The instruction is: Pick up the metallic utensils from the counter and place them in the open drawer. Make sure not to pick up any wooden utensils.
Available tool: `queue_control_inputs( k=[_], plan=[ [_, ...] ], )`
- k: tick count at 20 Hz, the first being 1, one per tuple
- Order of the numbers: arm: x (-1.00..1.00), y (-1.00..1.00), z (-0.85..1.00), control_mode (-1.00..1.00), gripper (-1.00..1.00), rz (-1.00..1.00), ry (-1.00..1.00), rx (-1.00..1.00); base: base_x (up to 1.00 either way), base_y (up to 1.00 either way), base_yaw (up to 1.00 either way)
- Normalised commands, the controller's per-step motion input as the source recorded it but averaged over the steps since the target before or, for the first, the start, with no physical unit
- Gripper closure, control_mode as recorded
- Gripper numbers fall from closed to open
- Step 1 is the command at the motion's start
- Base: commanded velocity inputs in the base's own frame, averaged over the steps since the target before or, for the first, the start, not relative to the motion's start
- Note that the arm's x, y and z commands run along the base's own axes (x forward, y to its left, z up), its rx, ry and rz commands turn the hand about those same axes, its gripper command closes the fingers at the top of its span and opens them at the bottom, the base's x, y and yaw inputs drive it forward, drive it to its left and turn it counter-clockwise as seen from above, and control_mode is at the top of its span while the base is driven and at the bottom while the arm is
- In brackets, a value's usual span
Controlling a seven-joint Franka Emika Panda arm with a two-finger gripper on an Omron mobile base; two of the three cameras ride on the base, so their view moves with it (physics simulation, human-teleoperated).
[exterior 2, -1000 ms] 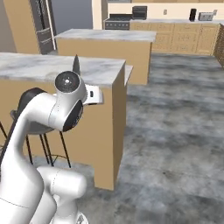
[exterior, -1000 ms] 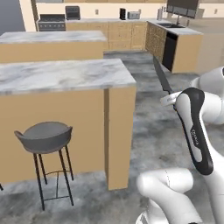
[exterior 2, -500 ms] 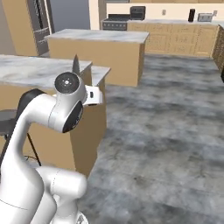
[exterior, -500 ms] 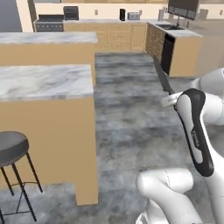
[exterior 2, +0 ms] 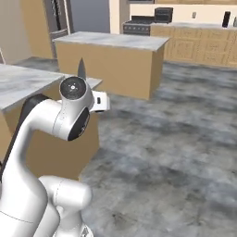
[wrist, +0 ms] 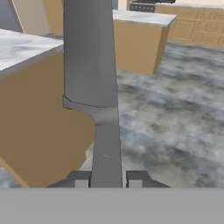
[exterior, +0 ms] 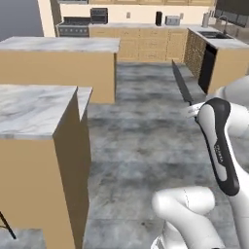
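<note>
My gripper (wrist: 107, 179) is shut on the handle of the knife (wrist: 89, 57), whose broad dark blade stands straight up from the fingers. In the left base view the knife (exterior: 182, 83) points up and away above the gripper (exterior: 194, 111), out over the grey floor. From the right, just the tip of the knife (exterior 2: 82, 67) pokes up behind the arm's joint. The marble counter (exterior: 34, 109) with its tan base lies off to the left of the arm, and its corner (exterior 2: 18, 83) shows behind the arm. The drawer, the pale-silver utensil and the wooden spoons are out of view.
A second marble island (exterior: 58, 44) stands farther back. Tan cabinets with a stove (exterior: 75, 24) line the far wall, and a dark appliance front (exterior: 206, 68) is at the right. Grey floor (exterior: 146, 141) stretches ahead of the arm.
The whole picture has shifted: the base has driven, so the near counter slid left and closer and the stool almost left the frame. The knife stays held the same way.
</note>
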Motion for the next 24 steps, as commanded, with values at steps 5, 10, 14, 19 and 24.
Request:
queue_control_inputs(
  k=[5, 10, 14, 19, 24],
  plan=[
    [0.0, 0.0, 0.0, 1.0, 1.0, 0.0, 0.0, 0.0, 0.93, -1.0, 0.44],
    [0.0, 0.0, 0.0, 1.0, 1.0, 0.0, 0.0, 0.0, 0.89, -0.98, 0.52],
    [0.0, 0.0, 0.0, 1.0, 1.0, 0.0, 0.0, 0.0, 0.73, -0.99, 0.54],
    [0.0, 0.0, 0.0, 1.0, 1.0, 0.0, 0.0, 0.0, 0.54, -0.98, 0.57],
    [0.0, 0.0, 0.0, 1.0, 1.0, 0.0, 0.0, 0.0, 0.4, -0.95, 0.6]
  ],
)
